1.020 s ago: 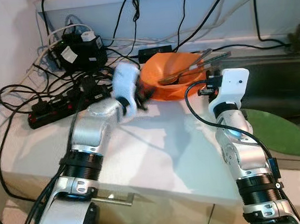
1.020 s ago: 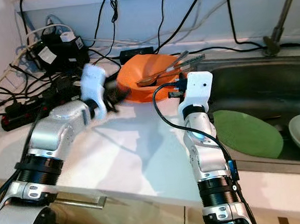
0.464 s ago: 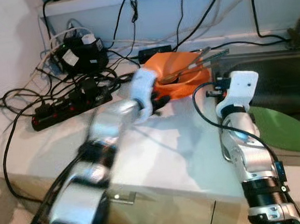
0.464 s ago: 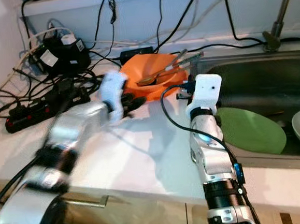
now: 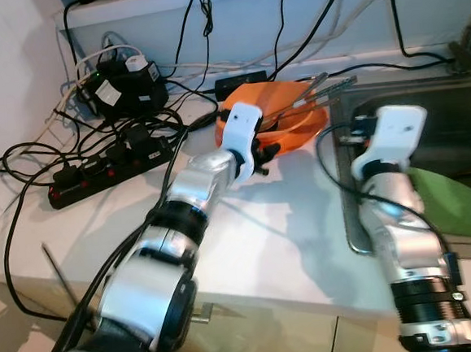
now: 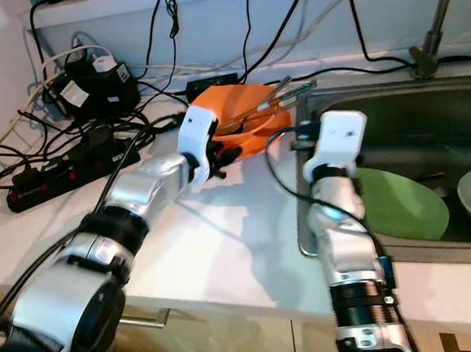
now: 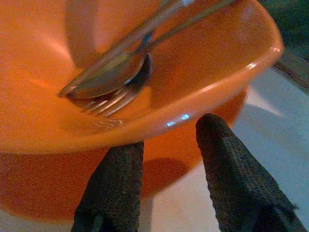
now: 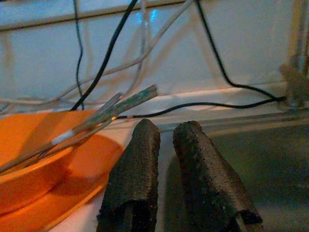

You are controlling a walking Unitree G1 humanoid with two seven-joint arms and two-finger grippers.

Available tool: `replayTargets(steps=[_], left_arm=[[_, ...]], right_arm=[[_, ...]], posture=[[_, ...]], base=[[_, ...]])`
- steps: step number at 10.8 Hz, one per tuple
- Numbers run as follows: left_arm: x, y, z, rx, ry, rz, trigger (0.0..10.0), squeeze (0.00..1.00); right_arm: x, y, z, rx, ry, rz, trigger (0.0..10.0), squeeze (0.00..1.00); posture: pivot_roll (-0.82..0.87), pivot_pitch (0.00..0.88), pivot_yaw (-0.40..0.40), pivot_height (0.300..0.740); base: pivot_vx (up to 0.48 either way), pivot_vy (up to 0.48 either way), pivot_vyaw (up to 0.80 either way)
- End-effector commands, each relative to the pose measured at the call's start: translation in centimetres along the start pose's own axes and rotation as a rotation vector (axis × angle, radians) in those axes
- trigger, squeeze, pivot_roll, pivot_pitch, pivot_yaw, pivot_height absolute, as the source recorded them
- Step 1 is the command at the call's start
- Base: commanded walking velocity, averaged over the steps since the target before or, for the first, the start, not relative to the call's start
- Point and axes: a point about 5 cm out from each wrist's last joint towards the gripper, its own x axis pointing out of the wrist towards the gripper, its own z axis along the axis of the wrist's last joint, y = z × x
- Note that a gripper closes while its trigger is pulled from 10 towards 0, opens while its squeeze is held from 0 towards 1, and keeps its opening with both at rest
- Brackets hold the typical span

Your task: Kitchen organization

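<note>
I have left gripper (image 7: 166,159) parted, fingers just short of orange bowl (image 5: 292,122) rim, lined up to grab; bowl on counter (image 6: 239,216) beside sink (image 6: 427,120), spoon and fork (image 7: 116,82) inside; right gripper (image 8: 166,159) near-closed, holding nothing, waiting beside bowl.

A white kitchen countertop (image 5: 247,224) carries an orange plastic bowl (image 5: 293,127) just beyond the left gripper (image 5: 264,151). A black power strip with red switches (image 5: 108,165) and tangled black cables (image 5: 70,144) lie farther to that gripper's left.
</note>
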Motion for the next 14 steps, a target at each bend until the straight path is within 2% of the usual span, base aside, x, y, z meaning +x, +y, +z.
replayTargets(steps=[1, 5, 6, 7, 11, 14], left_arm=[[0.0, 0.5, 0.8, 0.003, -0.027, 0.037, 10.0, 0.0], [0.2, 1.1, 1.0, 0.018, 0.007, 0.113, 10.0, 0.0], [0.2, 1.1, 0.2, 0.062, 0.064, 0.131, 10.0, 0.0], [0.2, 1.2, -0.5, 0.072, 0.1, 0.147, 10.0, 0.0], [-0.1, 1.0, -2.9, -0.006, 0.19, 0.016, 10.0, 0.0], [-1.7, 1.9, -3.7, -0.025, 0.234, -0.069, 10.0, 0.0]], right_arm=[[-0.1, 0.0, 0.1, -0.013, 0.001, 0.003, 10.0, 0.0], [-0.4, -0.1, 0.0, -0.017, 0.007, 0.002, 10.0, 0.0], [-0.5, 0.0, 0.0, -0.017, 0.01, 0.003, 10.0, 0.0], [-0.6, 0.0, -0.1, -0.018, 0.013, 0.002, 10.0, 0.0], [-0.9, -0.1, -0.4, -0.015, 0.028, -0.003, 10.0, 0.0], [-0.7, 0.4, -0.6, -0.005, 0.04, 0.017, 10.0, 0.0]], posture=[[-0.03, 0.033, 0.198, 0.74], [-0.03, 0.037, 0.204, 0.74], [-0.03, 0.042, 0.207, 0.74], [-0.03, 0.045, 0.208, 0.74], [-0.01, 0.054, 0.213, 0.74], [0.04, 0.054, 0.193, 0.74]], base=[[0.0, 0.0, 0.0], [0.0, 0.0, 0.0], [0.0, 0.0, 0.0], [0.0, 0.0, 0.0], [0.0, 0.0, 0.0], [0.0, 0.0, 0.0]])
